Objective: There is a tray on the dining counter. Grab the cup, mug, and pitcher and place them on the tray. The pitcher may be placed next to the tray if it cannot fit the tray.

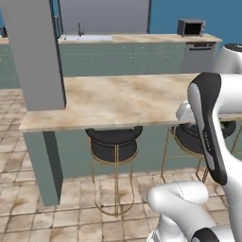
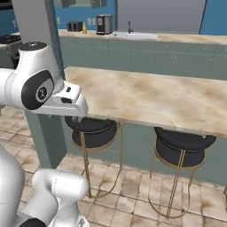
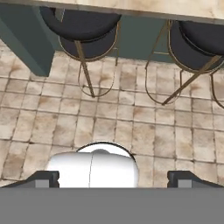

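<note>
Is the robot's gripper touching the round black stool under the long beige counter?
Apart. In the hand view the open gripper points down at bare tiled floor, while the black stool sits far ahead under the beige marble counter.

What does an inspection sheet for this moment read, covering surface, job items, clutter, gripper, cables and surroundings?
Surface: long beige marble-patterned dining counter with grey-green base, bare along the stretch in view.
Job's things: nothing seen.
Clutter: nothing seen.
Gripper: two-finger gripper open, its dark tips wide apart, holding nothing, pointed down at the tiled floor before the counter.
Cables: nothing seen.
Surroundings: two black round stools with gold wire legs tucked under the overhang; grey square pillar at the counter's end; back counter with green cabinets carrying a sink and a grey microwave; blue wall behind.
</note>
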